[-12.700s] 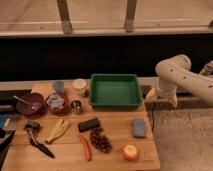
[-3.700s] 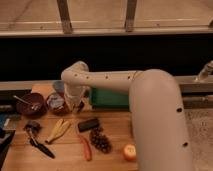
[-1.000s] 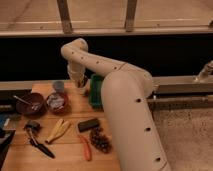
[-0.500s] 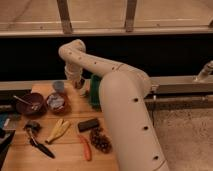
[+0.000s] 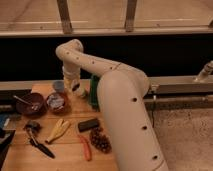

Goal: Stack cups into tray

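Note:
My gripper (image 5: 75,88) hangs at the back of the wooden table, right over a cream-white cup (image 5: 80,93) and touching or nearly touching it. A pale grey-blue cup (image 5: 59,86) stands just to the left of them. Only a narrow strip of the green tray (image 5: 93,93) shows to the right of the cream cup. My own arm hides the rest of the tray. A dark-red bowl (image 5: 57,102) in front of the grey-blue cup holds something pale and shiny.
A second dark-red bowl (image 5: 29,105) with a spoon sits at the left. Nearer the front lie bananas (image 5: 58,129), a dark block (image 5: 88,124), a dark bunch (image 5: 100,141), a red-orange stick (image 5: 86,148) and a black tool (image 5: 40,145). My arm fills the table's right side.
The wrist has shifted slightly left. Everything else on the table has stayed put.

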Robot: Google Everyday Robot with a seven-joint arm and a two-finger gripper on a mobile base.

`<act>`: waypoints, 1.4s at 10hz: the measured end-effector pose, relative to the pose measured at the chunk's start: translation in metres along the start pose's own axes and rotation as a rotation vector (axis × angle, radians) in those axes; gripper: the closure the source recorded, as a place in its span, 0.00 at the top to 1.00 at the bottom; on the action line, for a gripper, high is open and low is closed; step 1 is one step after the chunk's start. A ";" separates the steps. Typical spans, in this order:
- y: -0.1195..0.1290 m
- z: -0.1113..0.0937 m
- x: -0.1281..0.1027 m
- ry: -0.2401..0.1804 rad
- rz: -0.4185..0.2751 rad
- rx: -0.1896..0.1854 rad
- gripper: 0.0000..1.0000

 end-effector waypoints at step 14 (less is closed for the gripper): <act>0.010 0.038 0.006 0.041 -0.011 -0.059 0.80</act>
